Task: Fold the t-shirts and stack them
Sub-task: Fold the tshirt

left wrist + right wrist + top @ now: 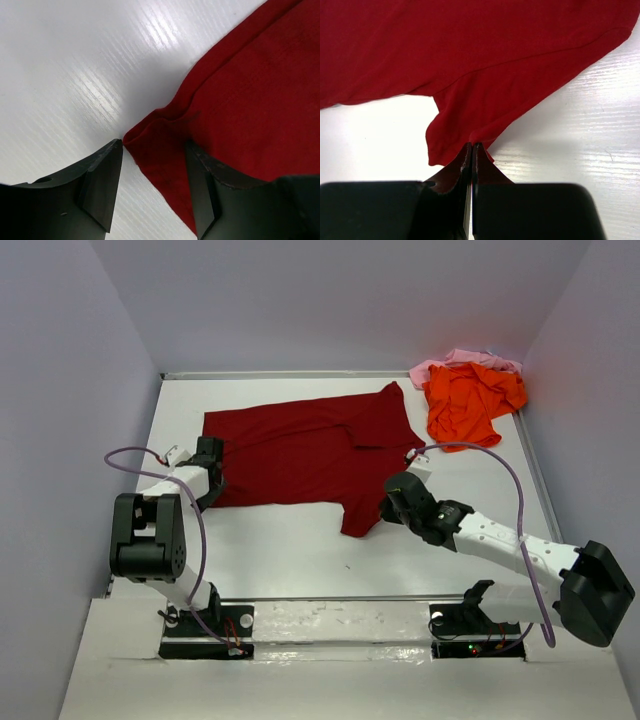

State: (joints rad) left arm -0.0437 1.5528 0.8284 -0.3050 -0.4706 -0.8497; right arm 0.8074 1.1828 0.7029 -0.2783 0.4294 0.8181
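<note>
The maroon t-shirt [300, 455] lies spread flat mid-table, with bare white table [290, 560] along its near side. The orange t-shirt [468, 400] and pink t-shirt [450, 362] are bunched together in the far right corner. The left gripper [155, 150] has its fingers spread astride the shirt's near left corner, while the right gripper [472, 146] is pressed together, pinching the hem of the near right sleeve.

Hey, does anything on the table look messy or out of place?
Yes: the orange t-shirt and pink t-shirt lie crumpled in a heap at the far right corner, orange overlapping pink. The maroon t-shirt lies spread mid-table, one sleeve pinched by the right gripper, a corner inside the open left gripper.
</note>
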